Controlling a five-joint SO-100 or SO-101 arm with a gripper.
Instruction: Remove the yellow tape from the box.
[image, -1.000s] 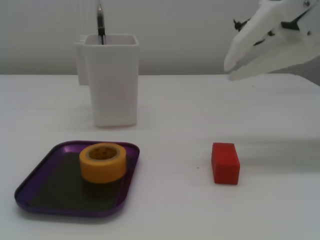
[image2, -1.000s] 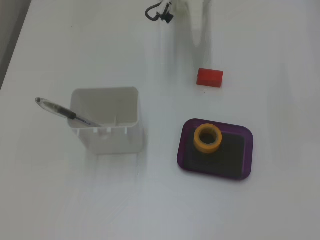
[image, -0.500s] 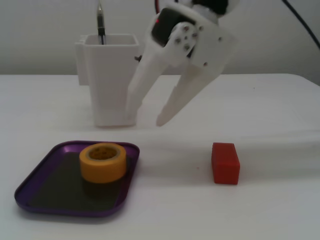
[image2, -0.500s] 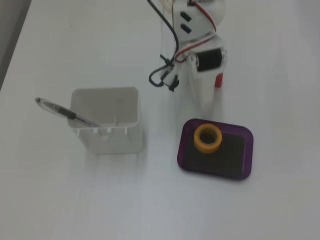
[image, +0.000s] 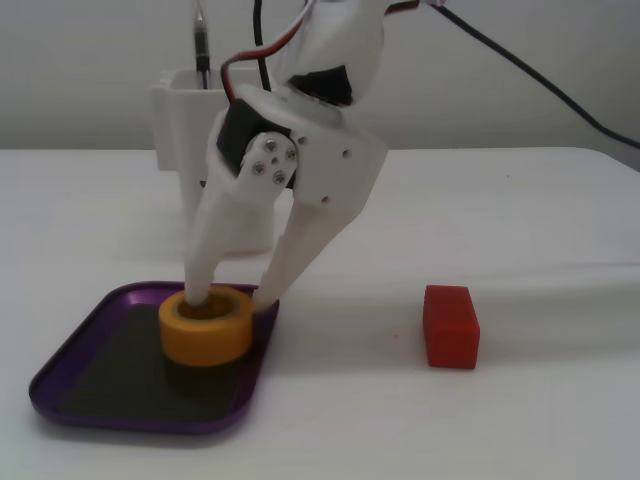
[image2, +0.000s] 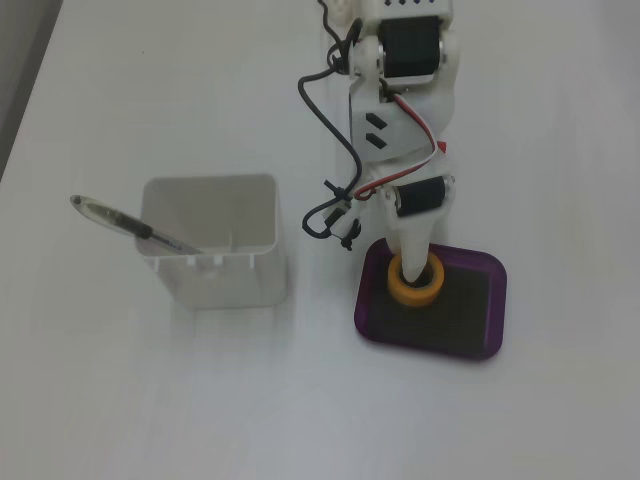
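The yellow tape (image: 205, 335) is a yellow-orange roll standing flat in the purple box (image: 70, 365), toward its right side in a fixed view. My white gripper (image: 232, 297) comes down on it from above. One finger reaches into the roll's hollow core and the other stands just outside its right wall, by the box rim. The jaws are spread in a V and do not clearly pinch the wall. From above, in a fixed view, the gripper (image2: 412, 262) covers the core of the tape (image2: 432, 290), which is near the upper left corner of the box (image2: 490, 310).
A red block (image: 450, 327) lies on the white table to the right of the box. A tall white square container (image2: 215, 245) holding a pen (image2: 130, 225) stands left of the arm; it also shows behind the arm (image: 180, 110). Black cables (image2: 330, 130) hang beside the arm.
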